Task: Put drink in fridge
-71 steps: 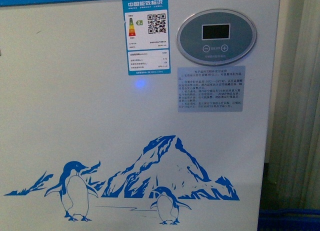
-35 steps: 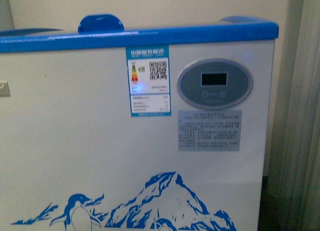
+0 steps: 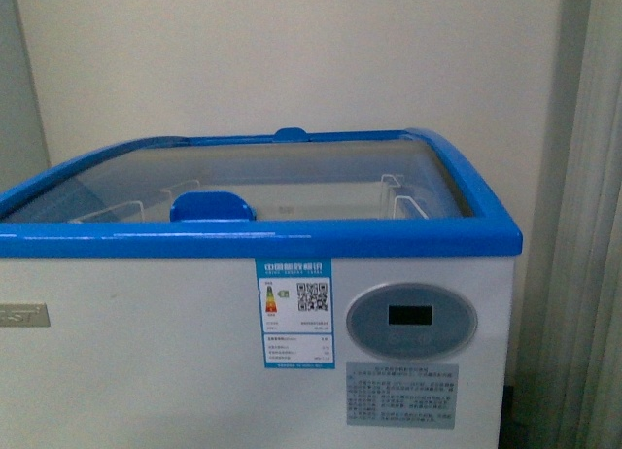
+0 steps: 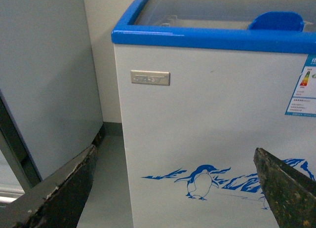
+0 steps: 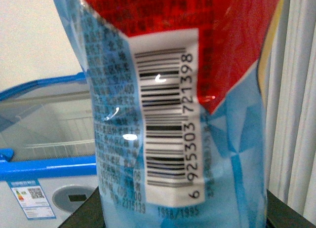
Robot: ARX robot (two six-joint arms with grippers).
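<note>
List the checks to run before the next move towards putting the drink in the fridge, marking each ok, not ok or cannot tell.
1. Blue-and-red labelled drink bottle gripped in right pincer: ok.
2. Left pincer open and empty: ok.
3. White chest fridge with blue rim directly ahead: ok.
4. Curved sliding glass lid open: not ok, it looks shut.
5. Lid's blue handle within reach: cannot tell.
</note>
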